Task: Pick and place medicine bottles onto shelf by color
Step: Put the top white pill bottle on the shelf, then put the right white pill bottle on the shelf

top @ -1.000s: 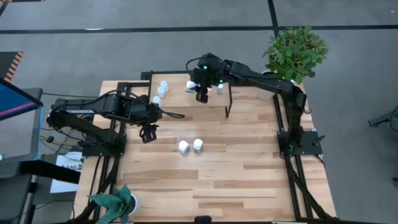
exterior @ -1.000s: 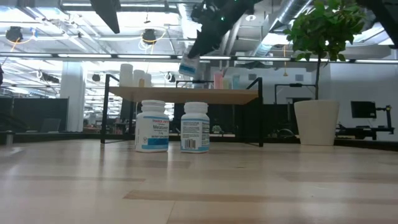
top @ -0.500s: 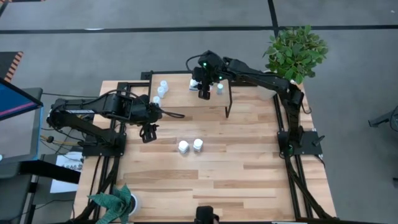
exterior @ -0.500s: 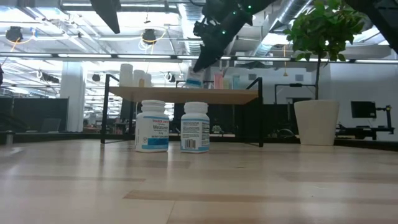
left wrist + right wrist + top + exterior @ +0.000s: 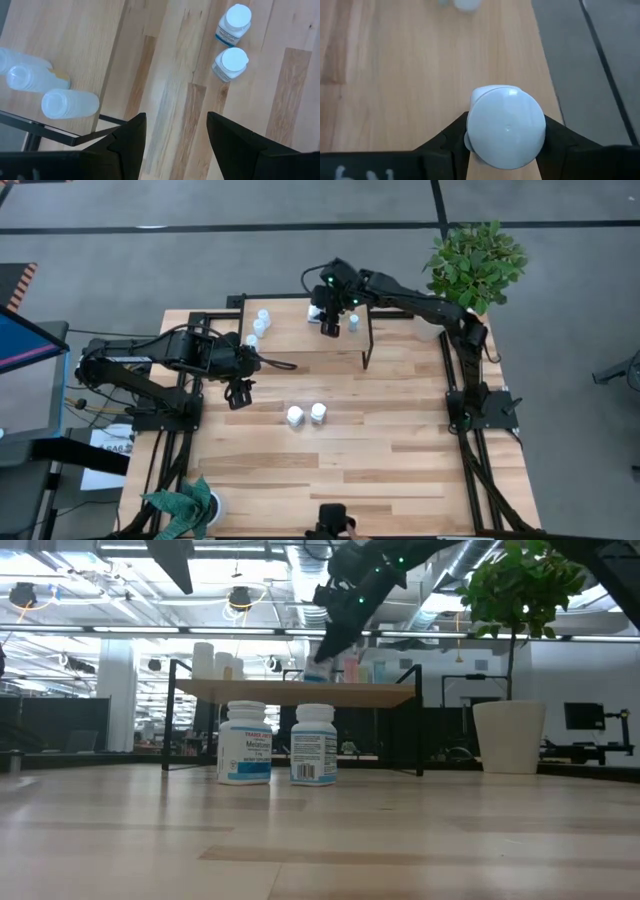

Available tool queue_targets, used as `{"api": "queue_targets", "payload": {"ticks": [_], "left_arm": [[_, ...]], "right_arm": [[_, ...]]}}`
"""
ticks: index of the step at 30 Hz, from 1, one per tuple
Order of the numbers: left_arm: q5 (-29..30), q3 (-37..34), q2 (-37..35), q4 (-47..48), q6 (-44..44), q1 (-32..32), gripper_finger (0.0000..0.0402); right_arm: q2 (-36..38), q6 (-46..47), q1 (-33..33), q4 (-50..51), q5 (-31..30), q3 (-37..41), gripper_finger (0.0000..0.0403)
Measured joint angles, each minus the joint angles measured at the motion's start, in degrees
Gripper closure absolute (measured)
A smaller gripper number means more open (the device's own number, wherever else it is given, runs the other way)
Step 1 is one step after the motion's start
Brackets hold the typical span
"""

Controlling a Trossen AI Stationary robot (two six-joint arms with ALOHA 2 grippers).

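Plank table, low shelf, potted plant, right claw clamped on white bottle, left claw apart, grey floor

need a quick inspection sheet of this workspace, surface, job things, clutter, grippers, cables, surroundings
surface: wooden plank table, mostly bare.
job's things: shelf at the far edge; three white bottles on its left end, a pink and a bluish bottle toward its right; two labelled bottles upright on the table, side by side; one bottle in the right gripper, over the shelf.
clutter: nothing seen on the tabletop.
grippers: left gripper open, empty, above the table left of the two bottles; right gripper shut on the bottle.
cables: bundle beside the left arm's base, off the table.
surroundings: potted plants at the far right and near left corners; grey floor.
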State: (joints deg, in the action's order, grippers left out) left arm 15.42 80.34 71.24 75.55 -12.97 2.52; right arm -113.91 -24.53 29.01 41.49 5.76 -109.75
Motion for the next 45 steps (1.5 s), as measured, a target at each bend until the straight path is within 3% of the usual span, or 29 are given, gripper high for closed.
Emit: {"api": "queue_targets", "payload": {"ticks": [25, 32, 36, 45], "left_arm": [[-0.01, 0.0, 0.02, 0.01, -0.09, 0.0, 0.0205], [-0.02, 0.0, 0.02, 0.02, -0.09, 0.0, 0.0205], [-0.02, 0.0, 0.02, 0.02, -0.09, 0.0, 0.0205], [-0.02, 0.0, 0.02, 0.02, -0.18, 0.0, 0.0205]], "right_arm": [[-0.71, 0.7, -0.1, -3.97, -0.24, -0.18, 0.0153], [-0.77, 0.67, -1.16, -3.19, -0.27, -5.94, 0.0153], [-0.69, 1.13, -2.71, 4.5, -0.24, -13.57, 0.0152], [-0.58, 14.21, -9.86, 31.98, 0.17, -25.38, 0.0164]]}}
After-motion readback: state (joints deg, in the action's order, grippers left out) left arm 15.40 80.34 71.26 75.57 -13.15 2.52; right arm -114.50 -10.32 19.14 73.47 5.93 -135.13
